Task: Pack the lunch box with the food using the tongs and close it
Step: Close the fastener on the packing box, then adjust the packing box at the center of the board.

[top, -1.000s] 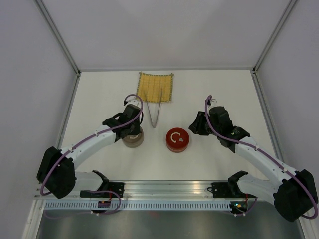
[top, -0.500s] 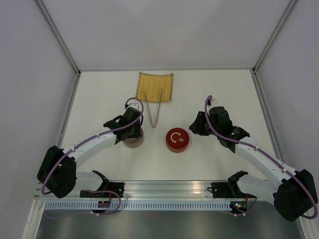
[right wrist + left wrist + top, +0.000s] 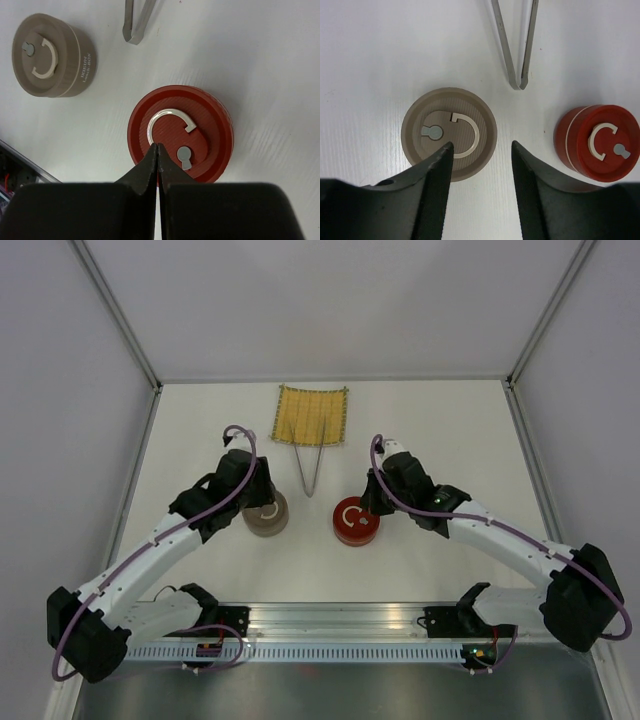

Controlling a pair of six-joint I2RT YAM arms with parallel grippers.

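Observation:
Two round tins of the lunch box stand shut on the white table: a tan one [image 3: 267, 517] [image 3: 449, 134] [image 3: 52, 55] and a red one [image 3: 354, 522] [image 3: 597, 141] [image 3: 180, 132], each lid bearing a flat metal ring. The silver tongs [image 3: 312, 468] [image 3: 515, 45] [image 3: 135, 22] lie behind them, the open end resting on the mat. My left gripper [image 3: 257, 498] [image 3: 481, 145] hovers open above the tan tin's right edge, holding nothing. My right gripper [image 3: 369, 504] [image 3: 157, 146] is shut, its tips over the red lid's ring. No food is in view.
A yellow woven bamboo mat [image 3: 312, 415] lies at the back centre. White walls enclose the table on three sides. The aluminium rail [image 3: 330, 622] with both arm bases runs along the near edge.
My left gripper has opened and pulled back and up from the tan tin. The right gripper has swung left over the red tin and shut.

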